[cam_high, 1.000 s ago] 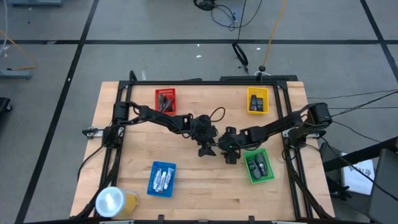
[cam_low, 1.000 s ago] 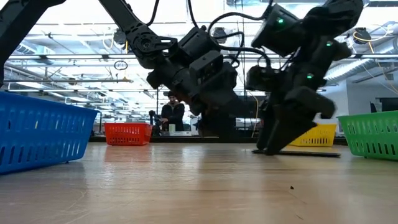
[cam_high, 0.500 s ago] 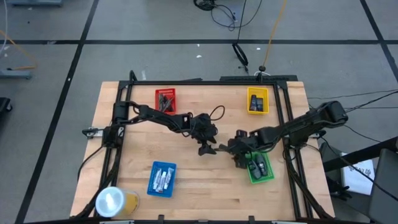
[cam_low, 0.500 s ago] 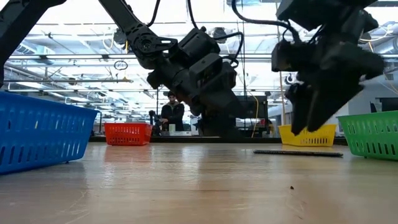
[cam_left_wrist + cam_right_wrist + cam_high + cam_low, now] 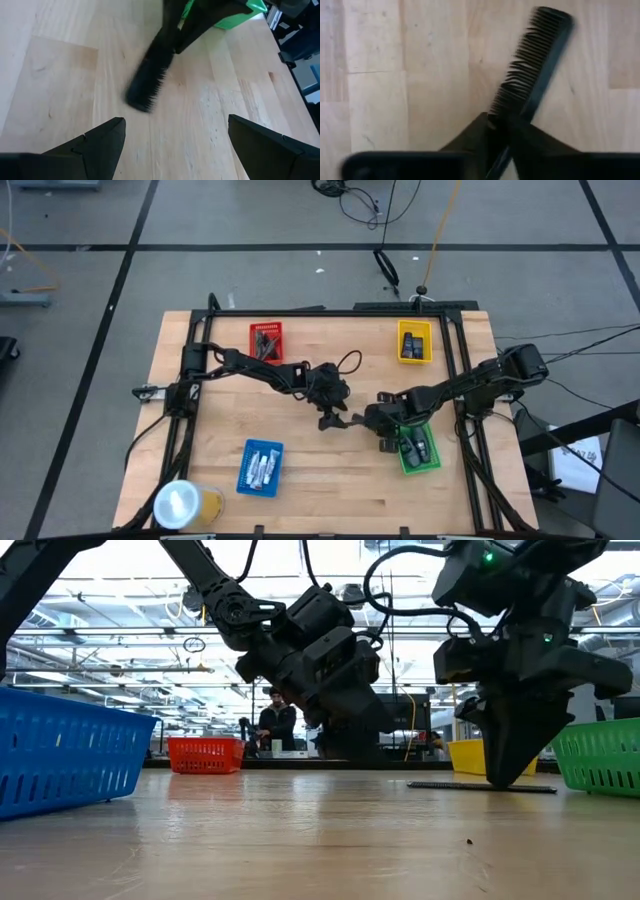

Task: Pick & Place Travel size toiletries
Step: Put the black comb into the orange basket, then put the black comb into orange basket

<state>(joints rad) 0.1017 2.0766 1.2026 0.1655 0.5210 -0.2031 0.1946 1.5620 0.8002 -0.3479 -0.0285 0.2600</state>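
A black comb (image 5: 535,65) lies flat on the wooden table (image 5: 300,480) between my two grippers; it also shows in the low view (image 5: 450,785). My right gripper (image 5: 501,131) stands over it beside the green tray (image 5: 417,448) and is shut on it. My left gripper (image 5: 175,145) hangs open just left of the comb's free end (image 5: 142,97), touching nothing. White tubes lie in the blue tray (image 5: 261,467) and dark pieces in the green tray. My right gripper pinches the comb between its two fingers, one on the toothed edge (image 5: 506,107) and one on the plain back edge, well toward one end. The fingers (image 5: 505,765) come steeply from above and lie across the comb. The comb rests flat on the table.
A red tray (image 5: 266,340) stands at the far left and a yellow tray (image 5: 415,342) at the far right. A large yellowish roll with a white top (image 5: 185,503) lies at the near left corner. A person stands in the room behind the table (image 5: 277,725).
My right gripper rose off the table, shifted along the comb toward the green tray, came down again and shut on the comb. The comb has stayed flat but has shifted a little.
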